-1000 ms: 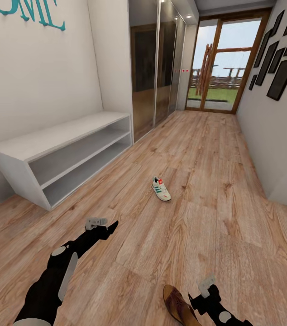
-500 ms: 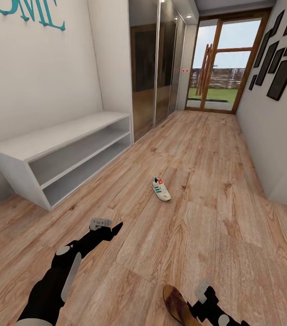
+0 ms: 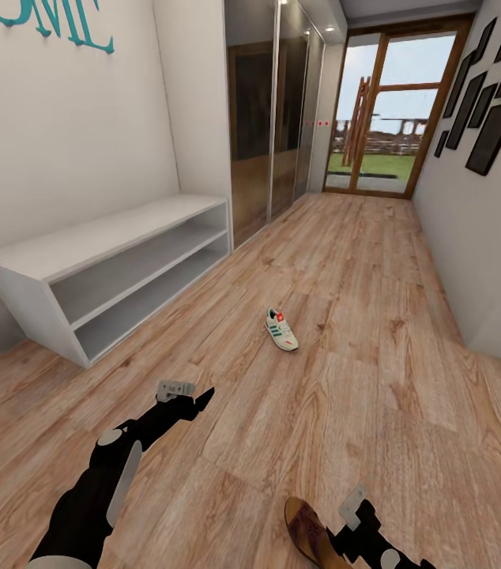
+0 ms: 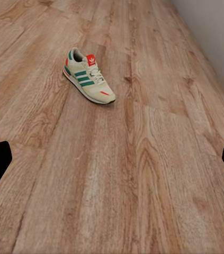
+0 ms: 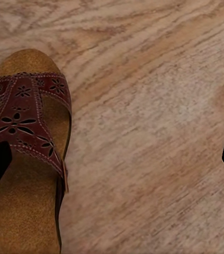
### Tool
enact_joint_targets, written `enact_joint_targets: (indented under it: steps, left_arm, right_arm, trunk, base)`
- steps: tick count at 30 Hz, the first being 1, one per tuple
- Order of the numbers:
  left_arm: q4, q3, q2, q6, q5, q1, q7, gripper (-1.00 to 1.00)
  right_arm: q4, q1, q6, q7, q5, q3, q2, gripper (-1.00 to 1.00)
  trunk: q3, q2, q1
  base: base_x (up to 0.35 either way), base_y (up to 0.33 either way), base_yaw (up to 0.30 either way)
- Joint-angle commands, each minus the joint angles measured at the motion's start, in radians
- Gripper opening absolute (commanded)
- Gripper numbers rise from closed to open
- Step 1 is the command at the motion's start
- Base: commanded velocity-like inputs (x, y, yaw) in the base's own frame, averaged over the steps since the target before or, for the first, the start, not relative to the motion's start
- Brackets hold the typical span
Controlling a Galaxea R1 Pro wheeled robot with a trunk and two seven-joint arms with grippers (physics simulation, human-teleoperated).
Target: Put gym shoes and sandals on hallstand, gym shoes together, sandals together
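Head view: high, looking forward and down the corridor floor (image 3: pixel 345 411). Left wrist view: low, facing a gym shoe (image 4: pixel 88 76) toward 12 o'clock, shared with the head view (image 3: pixel 281 329). Right wrist view: close above a sandal (image 5: pixel 24 153), shared likewise (image 3: pixel 310 531).

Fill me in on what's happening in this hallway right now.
A two-armed robot is in a corridor, about to tidy shoes. One gym shoe lies alone on the wood floor ahead. The left claw points toward it, open and empty. The right claw hangs open over a brown sandal, one finger over its edge, nothing gripped. A low white bench stands against the left wall, its shelves bare.
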Motion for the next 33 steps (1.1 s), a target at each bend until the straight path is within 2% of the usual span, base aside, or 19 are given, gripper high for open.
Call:
enact_joint_targets:
  steps: [1, 18, 21, 27, 33]
  left_arm:
    - [-0.001, 0.003, -0.001, 0.01, 0.008, 0.0, -0.005, 1.0]
    - [-0.003, 0.003, -0.001, 0.01, 0.008, 0.0, -0.005, 1.0]
    - [-0.003, 0.003, -0.001, 0.01, 0.008, 0.0, -0.005, 1.0]
    - [-0.004, 0.003, -0.001, 0.01, 0.008, 0.0, -0.005, 1.0]
    - [-0.004, 0.003, -0.001, 0.01, 0.008, 0.0, -0.005, 1.0]
  right_arm:
    - [0.001, -0.001, -0.004, -0.001, 0.011, -0.008, 0.0, 1.0]
    - [0.005, -0.001, 0.0, 0.006, 0.012, -0.007, 0.012, 1.0]
    - [0.006, 0.0, 0.002, 0.026, 0.012, -0.007, 0.013, 1.0]
    - [0.006, 0.001, 0.003, 0.109, 0.012, -0.007, 0.014, 1.0]
    - [0.006, 0.001, 0.004, 0.126, 0.012, -0.007, 0.013, 1.0]
  trunk:
    - [-0.001, 0.0, 0.0]
    - [-0.001, 0.0, 0.0]
    - [-0.001, 0.0, 0.0]
    - [-0.001, 0.0, 0.0]
    - [-0.001, 0.0, 0.0]
  base:
    - [0.0, 0.0, 0.0]
    - [0.0, 0.0, 0.0]
    - [0.0, 0.0, 0.0]
    - [0.0, 0.0, 0.0]
    - [0.0, 0.0, 0.0]
